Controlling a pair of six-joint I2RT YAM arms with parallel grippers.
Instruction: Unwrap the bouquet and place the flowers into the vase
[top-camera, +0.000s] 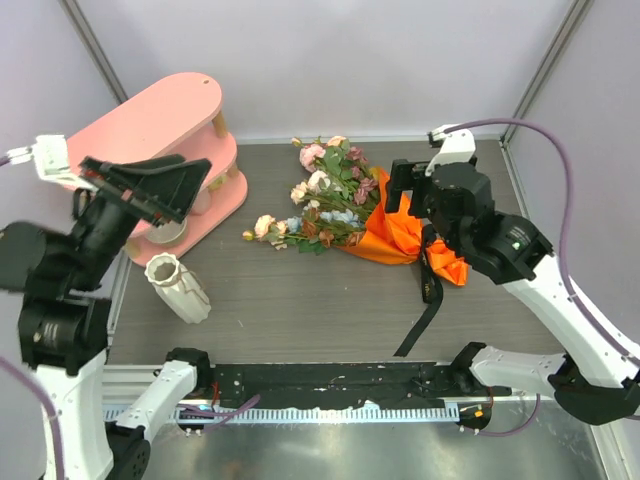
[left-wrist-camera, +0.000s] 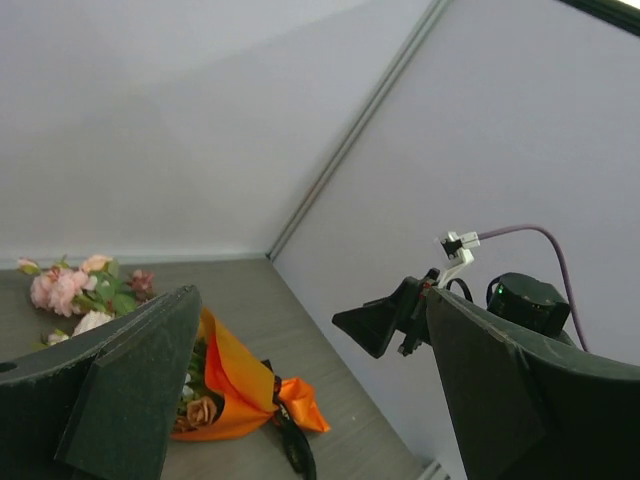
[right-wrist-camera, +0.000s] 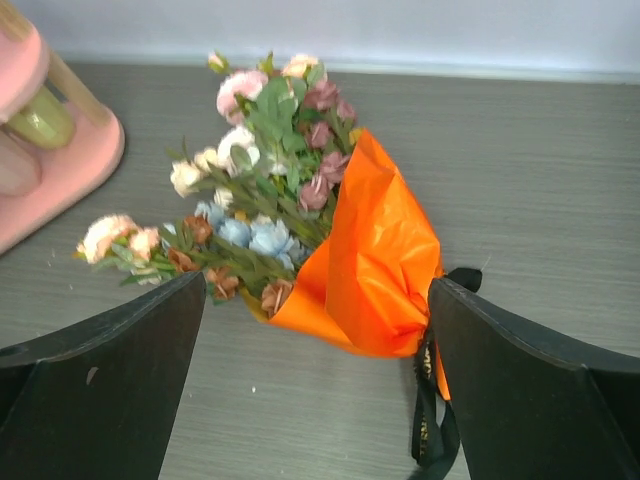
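The task is at its first step, the unwrapping, and nothing of it is done yet. The bouquet (top-camera: 345, 215) lies flat on the table (top-camera: 300, 310), toward the far edge and a little right of the middle. Its flowers (top-camera: 322, 198) point to the far left corner, and its wrapped end points to the right edge. The orange sheet (right-wrist-camera: 375, 260) is closed around the stems, and the black ribbon (top-camera: 428, 295) sits at the narrow end, with one tail running toward the near edge. The right gripper (right-wrist-camera: 315, 390) hangs above the orange sheet with its jaws wide, holding nothing and not touching it. The left gripper (top-camera: 185, 190) is raised near the left edge, in front of the pink shelf (top-camera: 165, 125), also wide and empty. The vase (top-camera: 180, 288) is near the left edge, just on the near side of the shelf, with no flower in it; I cannot say for sure that it stands upright. I judge that the next move is for the right gripper to come down and pinch the ribbon or a free border of the sheet. Thin material lying flat on the table needs a low, exact approach, and the left gripper may have to hold the stems steady.
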